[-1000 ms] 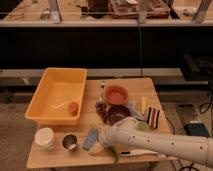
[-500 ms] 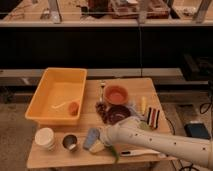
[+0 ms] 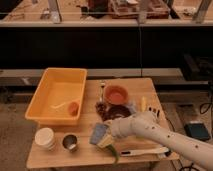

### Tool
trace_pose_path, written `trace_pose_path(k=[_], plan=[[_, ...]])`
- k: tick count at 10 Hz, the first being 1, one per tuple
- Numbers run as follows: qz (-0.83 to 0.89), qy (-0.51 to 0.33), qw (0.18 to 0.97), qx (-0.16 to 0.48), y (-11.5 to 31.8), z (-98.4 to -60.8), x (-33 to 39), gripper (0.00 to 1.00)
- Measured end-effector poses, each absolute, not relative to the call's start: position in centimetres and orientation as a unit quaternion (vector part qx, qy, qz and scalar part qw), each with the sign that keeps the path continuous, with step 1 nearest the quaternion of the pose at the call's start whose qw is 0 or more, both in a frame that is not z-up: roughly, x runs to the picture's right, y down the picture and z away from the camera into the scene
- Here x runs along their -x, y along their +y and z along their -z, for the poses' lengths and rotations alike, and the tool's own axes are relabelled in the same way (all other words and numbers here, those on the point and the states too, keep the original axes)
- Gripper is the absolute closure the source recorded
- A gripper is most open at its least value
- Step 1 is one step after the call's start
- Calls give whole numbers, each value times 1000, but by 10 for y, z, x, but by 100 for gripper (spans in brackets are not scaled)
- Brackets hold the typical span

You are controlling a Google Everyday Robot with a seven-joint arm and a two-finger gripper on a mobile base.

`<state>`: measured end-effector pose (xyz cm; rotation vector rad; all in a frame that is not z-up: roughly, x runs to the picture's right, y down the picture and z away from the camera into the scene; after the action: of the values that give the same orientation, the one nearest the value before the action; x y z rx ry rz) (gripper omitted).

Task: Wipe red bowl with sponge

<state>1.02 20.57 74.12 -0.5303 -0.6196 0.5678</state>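
Table (image 3: 55, 159) before dark counter (image 3: 100, 47) holds sponge (image 3: 98, 133) at end effector (image 3: 109, 133), grip unclear.

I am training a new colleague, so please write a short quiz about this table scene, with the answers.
1. True or false: the red bowl lies inside the yellow bin.
2. Which thing is the hand nearest to? A) the metal cup B) the sponge C) the white cups
3. Fill in: between the red bowl and the hand sits the ___ bowl.

Key:
1. False. It stands on the table, to the right of the bin.
2. B. The hand is right at the sponge, near the front edge of the table.
3. dark
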Motion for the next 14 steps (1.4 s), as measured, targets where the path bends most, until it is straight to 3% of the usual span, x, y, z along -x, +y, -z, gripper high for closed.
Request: trace_pose_path(k=[5,10,13,14], plan=[[-315,-284,881,208,177,-729,-122,75],[-380,-256,875,157,126,-751,-201,76],[-409,-237,870,141,69,-788,-199,99],[-416,-230,868,140,53,-801,-193,100]])
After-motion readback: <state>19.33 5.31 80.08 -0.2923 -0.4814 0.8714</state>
